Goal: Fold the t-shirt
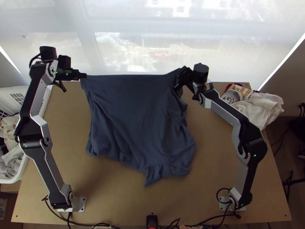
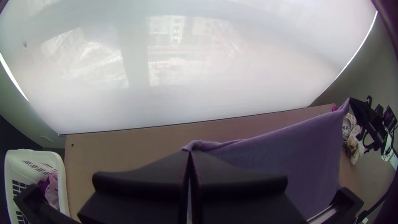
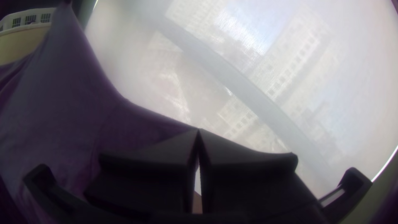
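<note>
Left gripper was clamped on one corner of a blue t-shirt, right gripper clamped on another, edge stretched between, lower part (rather rumpled) on the table.

Daylight glows through a pale shade beyond the wooden table.

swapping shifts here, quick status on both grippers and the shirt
Left gripper shut on shirt's far left corner; right gripper shut on far right corner. Shirt held taut along far edge, rumpled near side. Nothing seen in the way.
</note>
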